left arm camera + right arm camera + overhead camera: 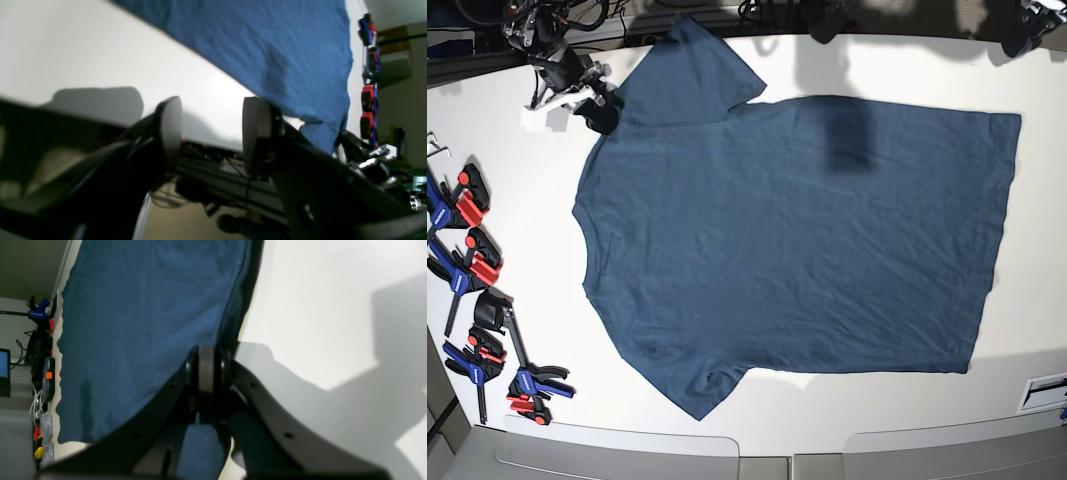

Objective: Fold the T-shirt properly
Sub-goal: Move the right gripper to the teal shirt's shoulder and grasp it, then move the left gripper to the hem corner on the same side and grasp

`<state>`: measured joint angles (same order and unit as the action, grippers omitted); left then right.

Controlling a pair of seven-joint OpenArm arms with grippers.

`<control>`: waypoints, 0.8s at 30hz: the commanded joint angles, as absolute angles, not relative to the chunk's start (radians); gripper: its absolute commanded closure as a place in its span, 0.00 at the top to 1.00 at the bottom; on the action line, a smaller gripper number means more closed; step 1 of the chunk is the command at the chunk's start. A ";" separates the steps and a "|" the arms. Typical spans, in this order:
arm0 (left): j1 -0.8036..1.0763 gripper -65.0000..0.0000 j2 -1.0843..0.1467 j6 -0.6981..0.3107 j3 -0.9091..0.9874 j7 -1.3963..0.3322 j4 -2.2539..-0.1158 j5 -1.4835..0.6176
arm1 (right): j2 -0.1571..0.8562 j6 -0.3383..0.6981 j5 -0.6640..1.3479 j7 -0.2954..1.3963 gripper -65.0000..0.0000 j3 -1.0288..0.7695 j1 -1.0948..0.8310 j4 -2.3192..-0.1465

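Right gripper (206, 368) pinched tight on an edge of the T-shirt (797, 240), lower centre of the right wrist view; left gripper (210, 133) part open, holding nothing, just beside the cloth; T-shirt spread flat across the white desk (897, 410), clamps (472, 270) at left

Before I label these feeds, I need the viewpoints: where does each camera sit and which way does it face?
Left wrist: behind the open left gripper, looking low across the table at the T-shirt.
Right wrist: behind the right gripper, shut on the T-shirt edge.
Base: overhead, straight down on the spread T-shirt; the grippers show at the top edge.
Shared: all show the T-shirt; left wrist and base show clamps.
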<state>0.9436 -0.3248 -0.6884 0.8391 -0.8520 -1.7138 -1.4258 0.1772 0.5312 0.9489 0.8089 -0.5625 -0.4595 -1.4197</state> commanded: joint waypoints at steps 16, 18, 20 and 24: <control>0.685 0.41 -0.601 -0.590 0.850 -0.731 -1.568 -1.100 | 0.177 0.513 0.942 0.828 0.00 -0.559 -0.463 -1.414; 0.639 0.41 -0.631 -0.590 0.850 -0.731 -1.480 -1.101 | 0.177 0.513 0.942 0.828 0.00 -0.559 -0.462 -1.414; 0.593 0.41 -0.656 -0.590 0.850 -0.731 -1.383 -1.103 | 0.177 0.513 0.942 0.828 0.00 -0.559 -0.462 -1.414; 0.519 0.41 -0.694 -0.593 0.849 -0.736 -1.193 -1.149 | 0.177 0.513 0.942 0.828 0.00 -0.559 -0.462 -1.414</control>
<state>0.5163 -0.6647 -0.5850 0.8383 -0.7555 -1.1778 -1.1267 0.1776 0.5312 0.9455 0.8101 -0.5625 -0.4591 -1.4204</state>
